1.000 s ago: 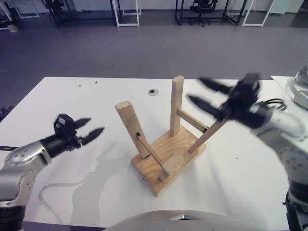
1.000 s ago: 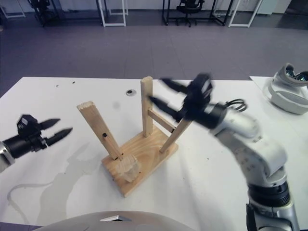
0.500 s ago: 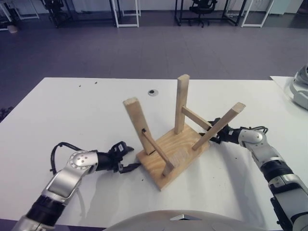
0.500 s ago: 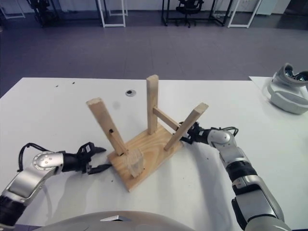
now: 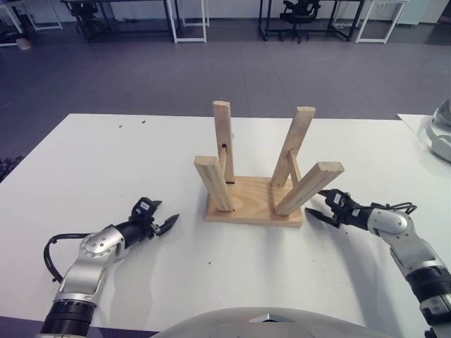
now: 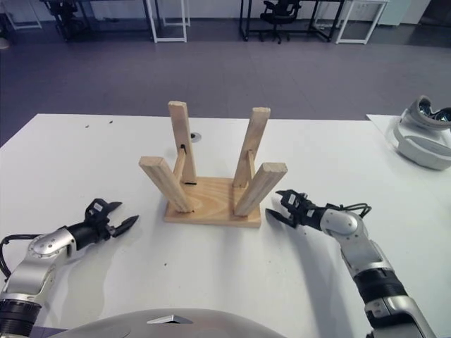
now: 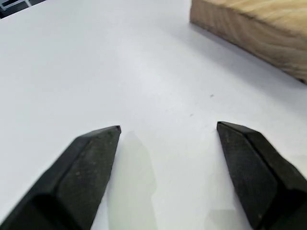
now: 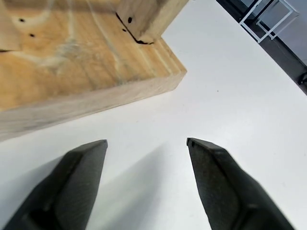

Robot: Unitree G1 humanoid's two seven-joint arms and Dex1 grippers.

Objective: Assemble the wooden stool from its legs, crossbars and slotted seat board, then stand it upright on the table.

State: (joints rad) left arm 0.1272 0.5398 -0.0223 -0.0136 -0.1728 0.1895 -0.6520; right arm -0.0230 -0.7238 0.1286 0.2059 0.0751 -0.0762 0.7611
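- Stool [image 5: 257, 172] sits upside down near the middle of the white table [image 5: 106, 162], legs up, not yet standing upright.
- Seat board [image 5: 254, 205] lies flat on the tabletop. Four legs rise from it and splay outward: back left leg [image 5: 224, 137], back right leg [image 5: 296, 141], front left leg [image 5: 213, 182], front right leg [image 5: 309, 186].
- Left-side crossbar [image 5: 223, 163] links the two left legs; right-side crossbar [image 5: 294, 169] links the two right legs.
- Left gripper [image 5: 163, 214] is low over the table, left of the seat board and clear of it. Fingers are spread and hold nothing. Its wrist view shows bare tabletop between the tips, with a board corner [image 7: 254, 33] ahead.
- Right gripper [image 5: 314, 204] is just beside the board's right edge, below the front right leg. Fingers are spread and hold nothing, with no contact on the wood. Its wrist view shows the board edge [image 8: 72, 105] and a leg base [image 8: 148, 14] just ahead of the tips.
- A white headset [image 6: 423, 134] lies at the far right of the table, well apart from the stool.
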